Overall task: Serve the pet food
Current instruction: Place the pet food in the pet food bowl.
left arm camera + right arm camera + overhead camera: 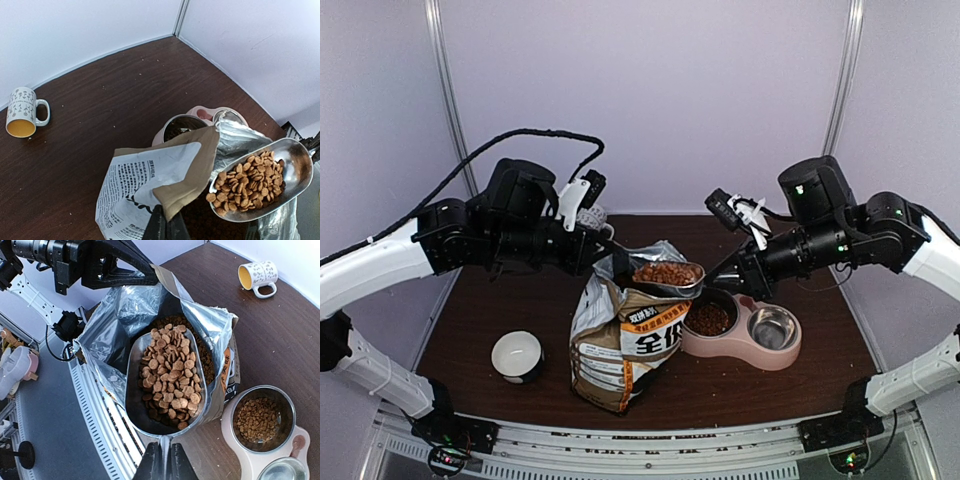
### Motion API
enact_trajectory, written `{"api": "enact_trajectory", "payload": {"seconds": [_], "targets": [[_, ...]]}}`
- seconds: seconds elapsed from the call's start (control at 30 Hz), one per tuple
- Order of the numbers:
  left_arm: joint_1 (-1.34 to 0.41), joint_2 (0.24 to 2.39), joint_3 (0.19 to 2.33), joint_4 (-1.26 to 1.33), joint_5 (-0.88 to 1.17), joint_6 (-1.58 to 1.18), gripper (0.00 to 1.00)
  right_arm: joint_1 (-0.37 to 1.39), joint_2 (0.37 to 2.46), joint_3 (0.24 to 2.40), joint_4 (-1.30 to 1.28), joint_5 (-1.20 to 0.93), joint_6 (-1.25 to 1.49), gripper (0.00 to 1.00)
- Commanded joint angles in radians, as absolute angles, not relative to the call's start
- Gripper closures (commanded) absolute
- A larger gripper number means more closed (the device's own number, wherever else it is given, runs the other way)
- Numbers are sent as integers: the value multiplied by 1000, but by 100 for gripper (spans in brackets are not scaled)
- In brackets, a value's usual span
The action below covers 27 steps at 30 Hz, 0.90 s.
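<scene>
Bag, scoop, feeding bowl and two cups are sharing a dark wooden table [470, 330].

A tan, orange and black printed bag [623, 343] is standing upright near the middle, its top gaping open and its silver lining showing. A metal scoop [133, 390] is hanging level over that opening. Just right of the bag, a pink double bowl [760, 359] is sitting with two steel cups side by side. A patterned white mug [22, 111] is lying on its side at the far side, left of centre. A small white cup [517, 355] is sitting near left.
</scene>
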State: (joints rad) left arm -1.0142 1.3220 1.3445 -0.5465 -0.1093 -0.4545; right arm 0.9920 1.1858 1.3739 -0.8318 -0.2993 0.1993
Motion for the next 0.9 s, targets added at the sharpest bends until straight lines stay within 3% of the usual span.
{"api": "enact_trajectory", "payload": {"seconds": [0.0, 0.57, 0.87], "targets": [[-1002, 1262, 1409, -378, -123, -430, 100, 1034, 1148, 1331, -814, -127, 121, 100], [-986, 1269, 1421, -396, -147, -471, 99, 1043, 938, 1054, -395, -183, 260, 100], [-980, 1276, 1428, -393, -139, -485, 100, 1046, 874, 1003, -306, -147, 271, 100]]}}
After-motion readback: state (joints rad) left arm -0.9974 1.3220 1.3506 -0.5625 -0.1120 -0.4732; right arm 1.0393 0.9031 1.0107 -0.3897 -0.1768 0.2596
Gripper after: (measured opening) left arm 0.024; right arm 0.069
